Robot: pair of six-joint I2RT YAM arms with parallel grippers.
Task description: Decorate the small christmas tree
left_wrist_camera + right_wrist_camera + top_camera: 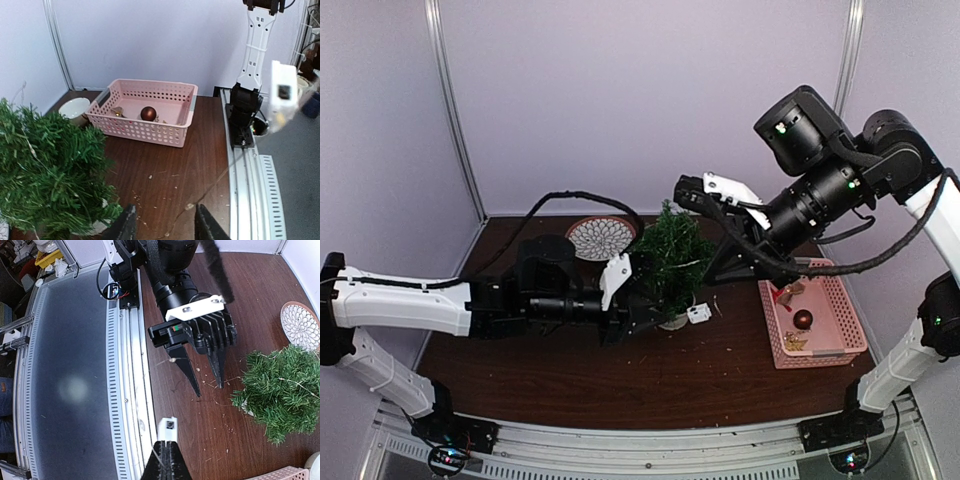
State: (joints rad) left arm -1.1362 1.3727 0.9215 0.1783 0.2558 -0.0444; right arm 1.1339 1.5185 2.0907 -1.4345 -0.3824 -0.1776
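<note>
Top view: the small christmas tree (672, 262) stands mid-table in its white pot. The left gripper (640, 293) comes in high from the tree's left and is in front of it, clear of the needles. Right of the tree is a pink basket (840, 330) with a dark red bauble (803, 319) in it.

Left wrist view: the tree fills the lower left and the basket is past it. The fingers stand about a third open and hold nothing, though a thin wire (220, 184) seems to run down toward the gap.

Right wrist view: the right gripper (167, 444) is pinched shut, with a small white box (167, 428) right at its tips. It looks nipped by its edge, but I can't rule out that the wire is what's held. The tree is off to the right here.

My guess is they're at the stringing step, and the bauble hasn't gone on the tree yet. Next the left pincer needs to close on the wire without snagging needles, so the line can be draped round the tree.
</note>
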